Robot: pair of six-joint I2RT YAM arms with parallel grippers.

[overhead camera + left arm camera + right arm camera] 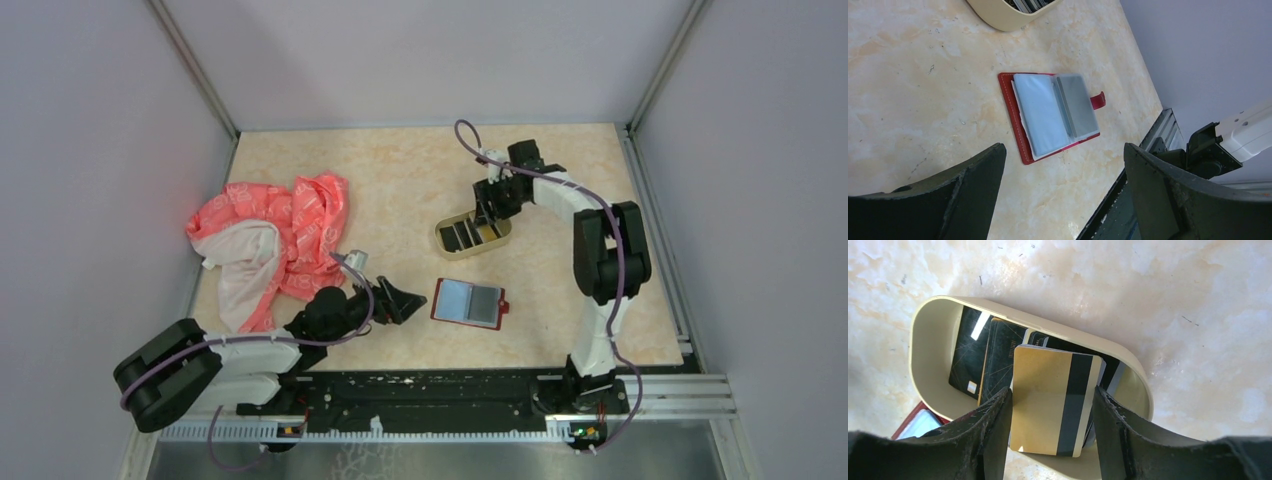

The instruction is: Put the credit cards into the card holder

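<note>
Now tray (928, 335) holds dark cards (968, 360); right pincer (1052, 395) grips gold card (1040, 410).

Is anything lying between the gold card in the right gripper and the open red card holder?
Nothing visible: only bare table separates the tray from the card holder; the left gripper sits off to one side.

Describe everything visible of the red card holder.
The card holder lies open and flat on the table, a red leather-like cover with pale stitching. Inside are clear plastic sleeves, one page looking pale blue, the other grey; whether they hold cards is unclear. A red snap tab sticks out from one side. It sits near the table's front, apart from the tan tray. The open left gripper is beside it, not touching.
</note>
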